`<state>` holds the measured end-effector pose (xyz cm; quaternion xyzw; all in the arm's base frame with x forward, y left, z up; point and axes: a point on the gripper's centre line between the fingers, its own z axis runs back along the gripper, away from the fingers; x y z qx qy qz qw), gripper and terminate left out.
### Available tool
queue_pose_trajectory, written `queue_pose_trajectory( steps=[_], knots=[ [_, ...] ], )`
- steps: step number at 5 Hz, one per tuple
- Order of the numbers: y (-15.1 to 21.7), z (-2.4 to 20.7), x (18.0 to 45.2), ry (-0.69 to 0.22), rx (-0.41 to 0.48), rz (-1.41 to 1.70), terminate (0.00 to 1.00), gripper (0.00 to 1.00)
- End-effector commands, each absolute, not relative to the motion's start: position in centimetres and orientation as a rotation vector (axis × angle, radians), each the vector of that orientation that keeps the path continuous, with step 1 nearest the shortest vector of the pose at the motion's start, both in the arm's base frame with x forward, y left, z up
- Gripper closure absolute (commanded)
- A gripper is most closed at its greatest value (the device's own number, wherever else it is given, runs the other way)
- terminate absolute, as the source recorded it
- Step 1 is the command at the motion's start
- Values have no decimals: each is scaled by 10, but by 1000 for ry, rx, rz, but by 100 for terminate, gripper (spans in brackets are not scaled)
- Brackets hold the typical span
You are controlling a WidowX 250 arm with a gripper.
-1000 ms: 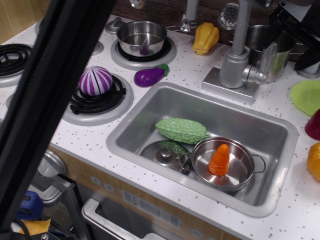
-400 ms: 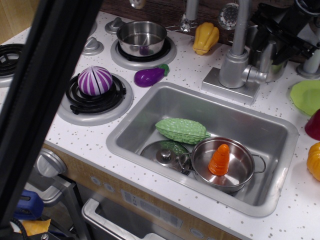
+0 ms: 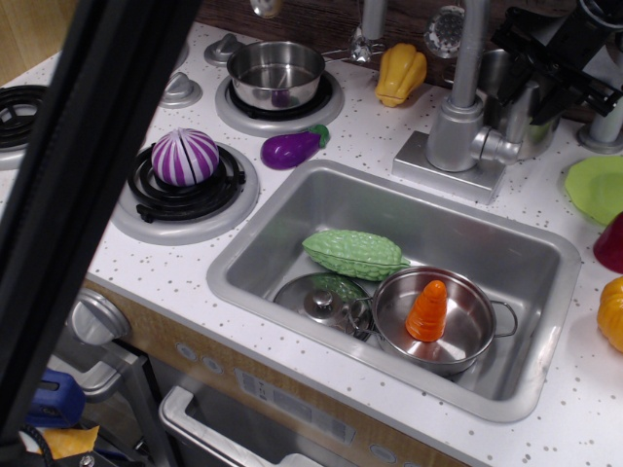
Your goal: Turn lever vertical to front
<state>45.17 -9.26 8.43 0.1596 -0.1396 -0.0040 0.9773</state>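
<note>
Silver lever [image 3: 519,115] stands upright at the faucet's [image 3: 458,126] right side, near the bench's back-right corner; gripper [image 3: 555,60] sits just above-right, touching or nearly so, jaw state indiscernible.

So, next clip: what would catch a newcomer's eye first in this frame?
Probably the thick black bar cutting diagonally across the left foreground. Next comes the steel sink, holding a green bumpy gourd, a lid and a pot with an orange carrot standing in it. At the top right, the black gripper sits at the faucet's lever, behind the sink.
</note>
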Motion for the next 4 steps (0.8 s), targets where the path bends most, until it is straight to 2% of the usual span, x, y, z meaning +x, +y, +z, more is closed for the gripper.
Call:
queue_pose_trajectory(
  steps=[1,3,4],
  knots=[
    [-99,106,432,-273,251,73,0,100],
    [-102,98,418,-218,225,113,0,100],
    [-104,91,410,-150,188,132,0,100]
  ],
)
